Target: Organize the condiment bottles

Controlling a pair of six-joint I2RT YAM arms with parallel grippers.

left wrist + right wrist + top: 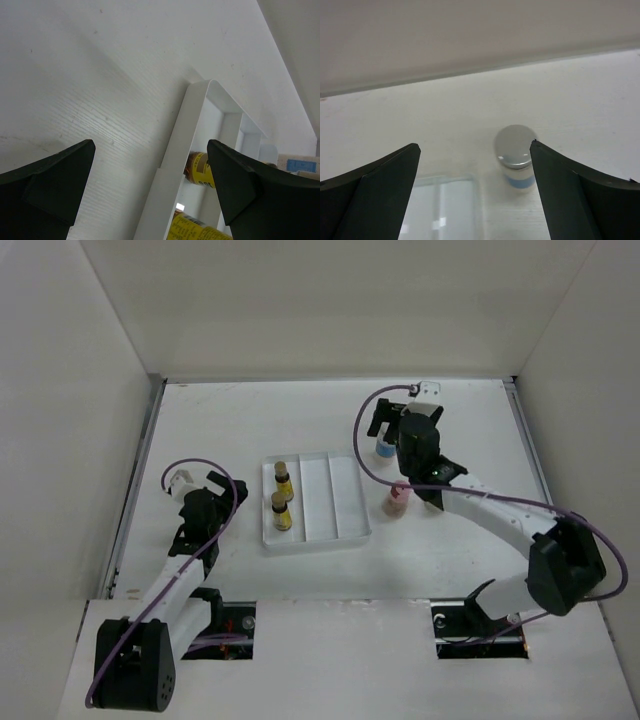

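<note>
- Right gripper [474,145] hangs empty, jaws spread wide, over the grey-lidded jar [516,159], which stands on the table [250,410] just right of the white tray's [320,543] far right corner.
- Jar sits nearer the right finger; centre on the lid before descending.
- Grasp the body below the lid, keeping clear of the pink-capped bottle [397,500] nearby.
- Left gripper [151,142] waits wide open left of the tray; two amber bottles [283,480] occupy its left compartment.

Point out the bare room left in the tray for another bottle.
The middle compartment and right compartment lie bare, bordered by the two amber bottles on the left and the tray wall on the right. The left compartment is crowded.
</note>
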